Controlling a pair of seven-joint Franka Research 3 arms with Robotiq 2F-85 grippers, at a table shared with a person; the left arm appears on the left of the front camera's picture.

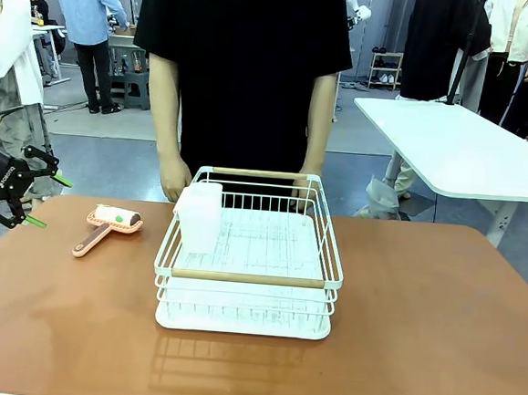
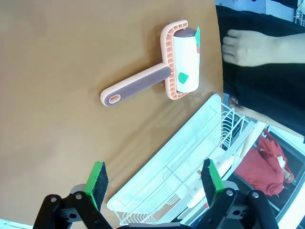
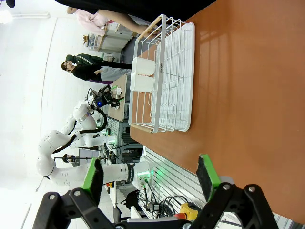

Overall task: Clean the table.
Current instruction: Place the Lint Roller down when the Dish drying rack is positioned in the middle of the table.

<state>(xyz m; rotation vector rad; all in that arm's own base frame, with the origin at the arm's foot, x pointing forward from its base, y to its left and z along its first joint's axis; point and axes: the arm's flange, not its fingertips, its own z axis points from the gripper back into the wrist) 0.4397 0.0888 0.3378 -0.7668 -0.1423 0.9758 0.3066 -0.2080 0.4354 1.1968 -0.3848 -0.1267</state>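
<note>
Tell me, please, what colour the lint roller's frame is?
Salmon pink frame on the lint roller, clearest in the left wrist view.

Reddish-brown table (image 1: 420, 310), with lint roller (image 1: 108, 226) beside white dish rack (image 1: 249, 274).

From my front camera, the table (image 1: 418, 338) runs off the bottom, left and right picture edges, so I can't see its near corners. The person's hands sit behind the dish rack (image 1: 250, 260) at the far edge, partly hidden by its wires. On my left wrist camera the rack is cut off at the bottom by the gripper body.
</note>
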